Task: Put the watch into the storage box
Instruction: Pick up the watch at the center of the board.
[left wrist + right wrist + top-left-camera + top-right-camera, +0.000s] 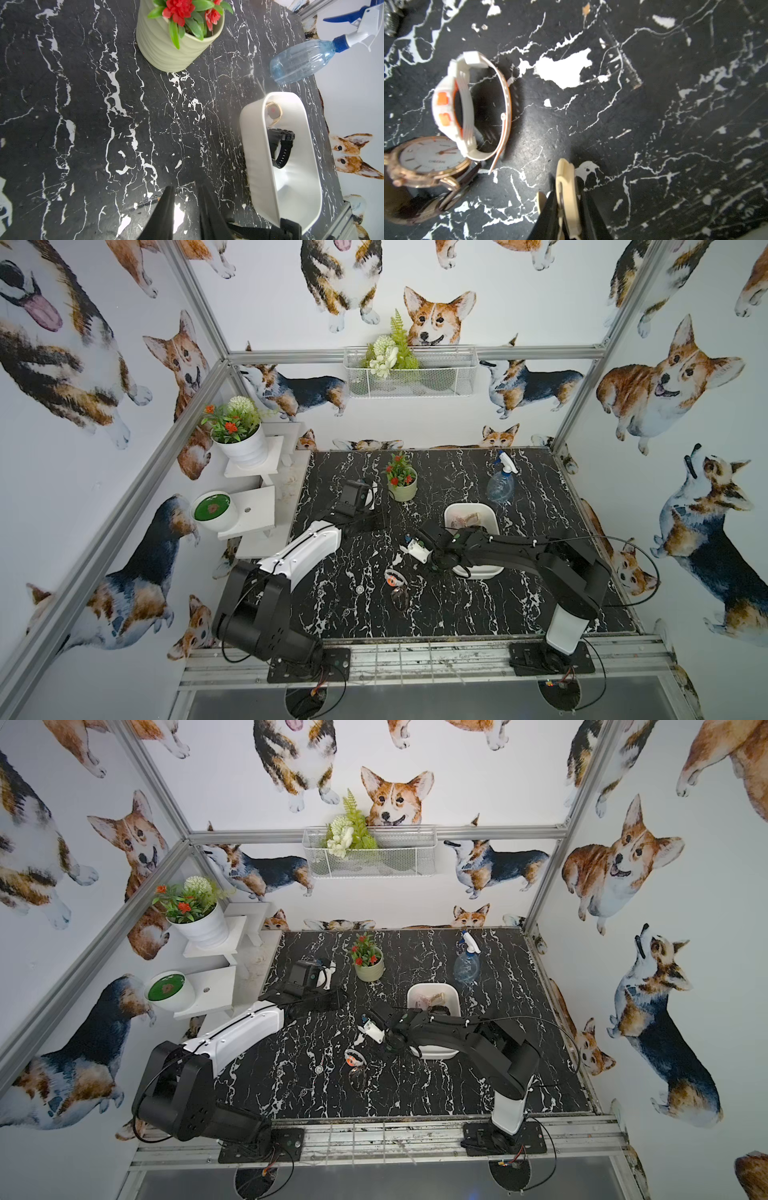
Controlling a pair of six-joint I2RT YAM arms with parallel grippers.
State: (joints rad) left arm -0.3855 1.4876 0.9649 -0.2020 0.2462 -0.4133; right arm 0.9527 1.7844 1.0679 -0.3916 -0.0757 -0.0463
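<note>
While our right tool (566, 193) clamps a cream strap (565, 176), our left tool (186, 189) stands apart. The storage box (255, 145) holds a black watch (281, 145).

White storage box (255, 149), black white-veined table (83, 124), white-orange watch (444, 104), cream strap (568, 197)

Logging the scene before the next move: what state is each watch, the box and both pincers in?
storage box: upright on table, two watches visible inside.
gold watch: in the box.
black watch: in the box, strap looped.
white-orange watch: on table, strap looped.
rose-gold watch: on table, dial showing.
cream strap: between right pincer's fingers.
right pincer: shut on cream strap.
left pincer: open, empty.
</note>
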